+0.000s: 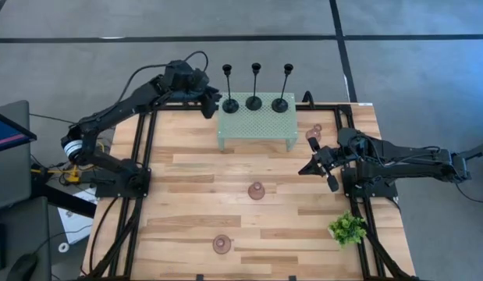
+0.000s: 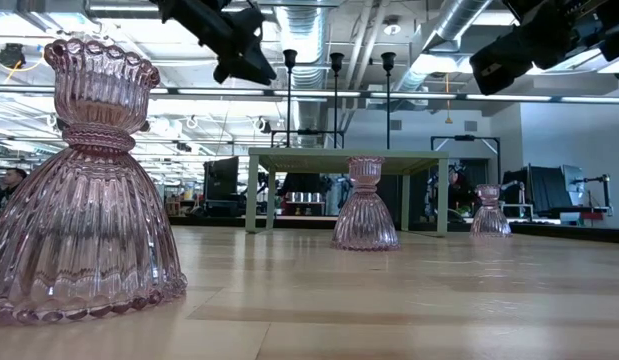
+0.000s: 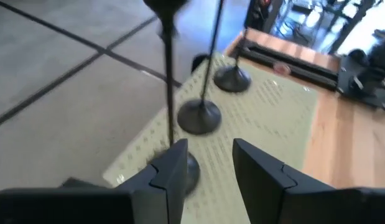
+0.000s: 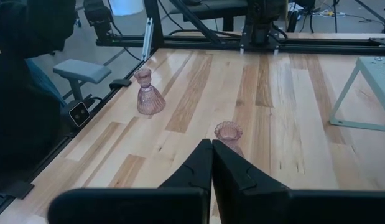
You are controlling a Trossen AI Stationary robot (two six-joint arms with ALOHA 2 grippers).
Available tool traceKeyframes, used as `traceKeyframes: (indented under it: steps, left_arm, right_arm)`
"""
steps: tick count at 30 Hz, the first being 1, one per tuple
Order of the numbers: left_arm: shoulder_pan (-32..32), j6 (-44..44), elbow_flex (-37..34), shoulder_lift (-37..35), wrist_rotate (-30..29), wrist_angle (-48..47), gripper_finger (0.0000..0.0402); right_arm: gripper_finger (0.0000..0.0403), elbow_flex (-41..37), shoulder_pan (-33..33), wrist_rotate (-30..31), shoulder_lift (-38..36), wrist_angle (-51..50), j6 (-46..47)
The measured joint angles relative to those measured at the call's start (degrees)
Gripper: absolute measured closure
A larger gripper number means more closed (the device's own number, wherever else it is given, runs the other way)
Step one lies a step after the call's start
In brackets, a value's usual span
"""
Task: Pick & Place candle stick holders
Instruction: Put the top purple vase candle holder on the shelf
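The left gripper [image 3: 208, 165] hung at the shelf's [image 1: 257, 125] far-left corner, fingers [image 3: 170, 168] parted and empty, the left black holder [image 1: 229, 104] upright just beside them. The shut right gripper [image 1: 319, 165] lay nearer the pink glass holders [image 1: 257, 190] on the desk [image 1: 194, 195].

Ribbed translucent pink glass holders [image 2: 84, 190], matt black stems [image 1: 255, 86], perforated mint shelf [image 1: 257, 123], smooth pale wood table [image 1: 194, 187]
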Motion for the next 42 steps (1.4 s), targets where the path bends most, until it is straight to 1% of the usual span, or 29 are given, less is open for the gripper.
traceKeyframes:
  steps: [5,8,13,18,23,29,33,35,38,40,42]
  left_arm:
    - [-2.05,-0.11,0.01,-2.35,0.05,-5.19,0.0276]
    - [-4.18,-0.12,0.0,-2.64,0.0,-7.1,0.0289]
    - [-8.88,0.31,0.01,-2.7,0.02,-8.72,0.0331]
    - [-14.35,6.05,-2.39,-3.11,0.01,-8.61,0.039]
    - [-17.82,6.54,-8.93,-6.53,-0.08,-5.58,0.0396]
    - [-21.33,7.16,-21.03,-13.77,-0.2,7.26,0.0398]
    - [-24.24,9.05,-28.96,-19.27,-0.28,13.3,0.0396]
    - [-25.61,9.14,-32.26,-21.65,-0.2,16.02,0.0397]
    - [-27.67,9.16,-36.68,-24.47,-0.16,19.15,0.0398]
    - [-29.0,9.16,-38.88,-25.7,-0.29,21.02,0.0396]
    - [-30.07,9.14,-40.12,-26.62,-0.19,21.44,0.0395]
  right_arm:
    - [0.0403,0.0,0.0,0.01,0.0,0.02,0.55]
    - [0.0403,0.0,0.0,0.0,0.0,0.16,0.58]
    - [0.0403,0.0,0.0,0.01,0.0,0.5,1.3]
    - [0.0403,0.0,0.0,0.0,0.0,0.5,1.42]
    - [0.0403,0.0,0.0,0.0,0.0,0.48,1.42]
    - [0.0403,0.0,0.0,0.02,0.0,0.46,1.42]
    - [0.0403,0.0,0.0,0.29,0.0,0.46,1.42]
    - [0.0403,0.0,0.07,2.28,-0.02,0.46,2.34]
    - [0.0403,0.0,0.02,7.55,-0.02,0.44,5.59]
    - [0.0403,0.0,0.0,11.25,0.0,0.37,7.85]
    - [0.0403,0.0,0.0,13.61,0.0,0.44,9.86]
